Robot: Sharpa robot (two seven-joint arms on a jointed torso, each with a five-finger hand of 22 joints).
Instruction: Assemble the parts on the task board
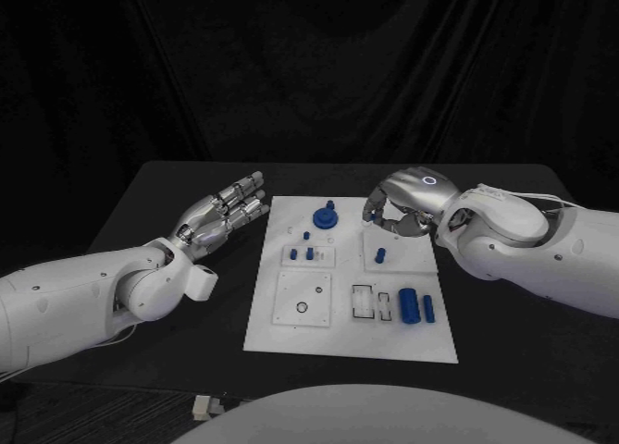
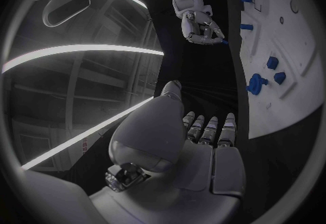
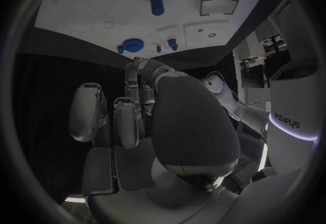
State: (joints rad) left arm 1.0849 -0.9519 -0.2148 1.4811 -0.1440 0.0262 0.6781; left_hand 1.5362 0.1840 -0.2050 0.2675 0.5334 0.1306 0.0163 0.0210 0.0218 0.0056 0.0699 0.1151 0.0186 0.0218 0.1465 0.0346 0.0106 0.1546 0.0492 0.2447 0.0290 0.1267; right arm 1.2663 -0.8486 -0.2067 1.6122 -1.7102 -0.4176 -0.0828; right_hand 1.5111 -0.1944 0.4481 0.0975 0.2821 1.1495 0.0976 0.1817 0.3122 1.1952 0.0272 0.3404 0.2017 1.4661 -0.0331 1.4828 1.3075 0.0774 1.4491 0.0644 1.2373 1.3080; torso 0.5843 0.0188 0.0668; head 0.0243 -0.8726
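Parts lie on the white board in the middle of the black worktop, between my two hands. My left hand hovers just off the board's far-left edge, palm flat, fingers straight and a little apart, holding nothing. Just past those fingertips, across the board's edge, stands a round blue knob with a small post on top; in my left wrist view it shows as a disc with two small blue blocks beside it.

My right hand is poised over the far right corner of the board, fingers curled downward. A small blue piece sits at its fingertips, and from the left wrist view the same hand seems to pinch a small blue bit at the board's edge, though I cannot tell for certain that it is gripped. Below this hand, toward my body, a short blue peg stands in the board, and two small pegs stand to its side, nearer my left hand. Further back toward me two blue cylinders lie side by side next to a pair of rectangular slots, with a ring outline on a square panel beside them.
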